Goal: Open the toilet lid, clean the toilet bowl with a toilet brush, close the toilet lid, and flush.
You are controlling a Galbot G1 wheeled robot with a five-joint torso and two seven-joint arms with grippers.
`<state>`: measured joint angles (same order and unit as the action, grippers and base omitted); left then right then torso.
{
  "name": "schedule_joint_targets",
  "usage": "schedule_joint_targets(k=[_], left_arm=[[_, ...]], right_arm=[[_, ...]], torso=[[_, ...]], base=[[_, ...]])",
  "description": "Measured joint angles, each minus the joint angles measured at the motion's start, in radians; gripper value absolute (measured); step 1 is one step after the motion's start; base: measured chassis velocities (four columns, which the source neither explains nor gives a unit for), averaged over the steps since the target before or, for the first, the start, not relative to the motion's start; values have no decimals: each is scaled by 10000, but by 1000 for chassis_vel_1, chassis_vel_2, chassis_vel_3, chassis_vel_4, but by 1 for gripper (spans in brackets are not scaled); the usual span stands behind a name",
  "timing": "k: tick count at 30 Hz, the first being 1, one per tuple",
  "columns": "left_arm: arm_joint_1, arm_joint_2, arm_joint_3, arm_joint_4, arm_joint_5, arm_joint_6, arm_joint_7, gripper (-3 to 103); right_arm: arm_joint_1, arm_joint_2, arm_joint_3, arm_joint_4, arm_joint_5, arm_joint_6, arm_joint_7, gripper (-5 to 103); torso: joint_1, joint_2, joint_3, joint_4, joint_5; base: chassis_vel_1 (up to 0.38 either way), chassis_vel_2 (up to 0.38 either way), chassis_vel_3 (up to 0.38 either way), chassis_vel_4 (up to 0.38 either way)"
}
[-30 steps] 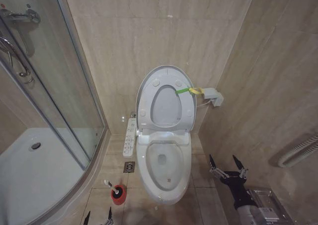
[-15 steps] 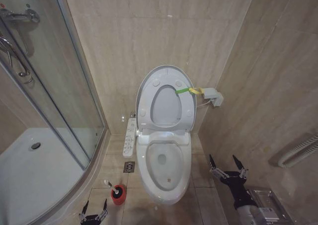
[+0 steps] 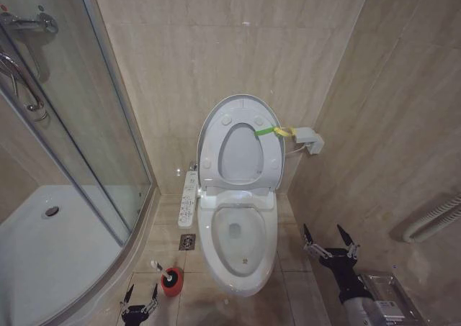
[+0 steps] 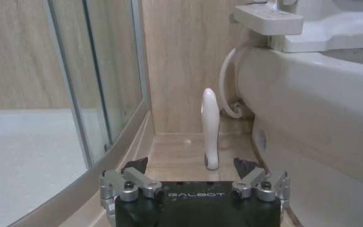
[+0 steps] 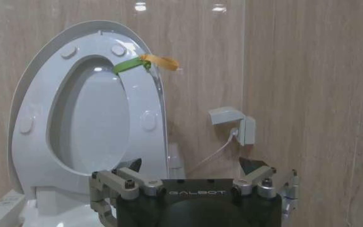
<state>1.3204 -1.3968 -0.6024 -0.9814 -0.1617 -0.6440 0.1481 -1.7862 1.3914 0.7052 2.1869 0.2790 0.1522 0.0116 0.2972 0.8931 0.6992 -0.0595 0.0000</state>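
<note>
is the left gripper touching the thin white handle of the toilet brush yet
Apart. In the left wrist view the thin white toilet brush handle stands beyond the open jaws of the left gripper, with bare floor tile between. The head view also shows a gap.

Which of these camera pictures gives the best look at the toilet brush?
The left wrist view: the toilet brush stands upright straight ahead of the open left gripper, its white handle large against the wall. The head view shows the brush small, in its red holder beside the toilet bowl. The right wrist view faces the raised toilet lid.
</note>
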Motion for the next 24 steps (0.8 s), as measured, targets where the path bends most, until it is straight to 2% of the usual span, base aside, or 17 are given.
schedule_joint_targets(k=[24], left_arm=[[-1055, 179, 189, 713, 52, 110, 227, 92]], right_arm=[[0, 0, 0, 0, 0, 0, 0, 100]], torso=[[0, 1, 0, 0, 0]], base=[[0, 0, 0, 0]])
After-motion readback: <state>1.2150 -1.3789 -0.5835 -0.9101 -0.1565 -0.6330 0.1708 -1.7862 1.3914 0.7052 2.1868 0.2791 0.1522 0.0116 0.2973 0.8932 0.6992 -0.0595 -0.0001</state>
